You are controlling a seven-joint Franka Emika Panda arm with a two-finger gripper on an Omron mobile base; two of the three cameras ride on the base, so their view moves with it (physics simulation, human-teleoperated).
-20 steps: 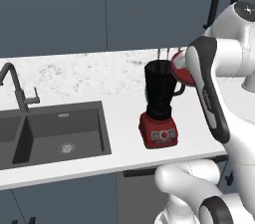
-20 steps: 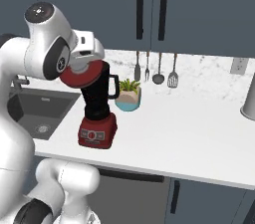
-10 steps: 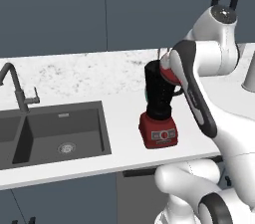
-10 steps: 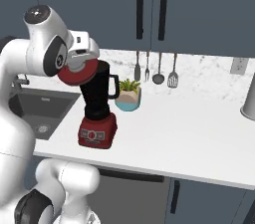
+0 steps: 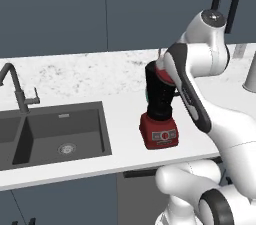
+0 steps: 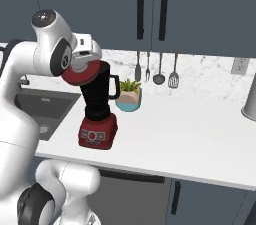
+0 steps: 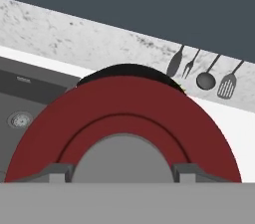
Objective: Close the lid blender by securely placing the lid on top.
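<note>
Left base view first: the blender sits on the white counter, just to the right of the dark sink, with its red base facing the front edge and the black jar standing upright. A faucet curves up at the far left. The robot's white arm bends over from the right, and its forearm covers most of the jar's top. A sliver of the red lid peeks out right at the jar's mouth, tilted rather than flat. I can't make out the gripper itself from this side.

Right base view is clearer. The lid hangs at a steep slant against the upper left side of the jar, its lower edge overlapping the rim, so it isn't seated on the blender. A small potted plant stands just behind the blender on its right, and four utensils hang on the wall further back. A grey container shows at the far right edge.

Hand view: the gripper has its two dark tips pressed on either side of the lid's grey centre cap, so the fingers are clamped on it. Behind the red disc, the black rim of the jar arcs just above it, with the sink off to the left.
</note>
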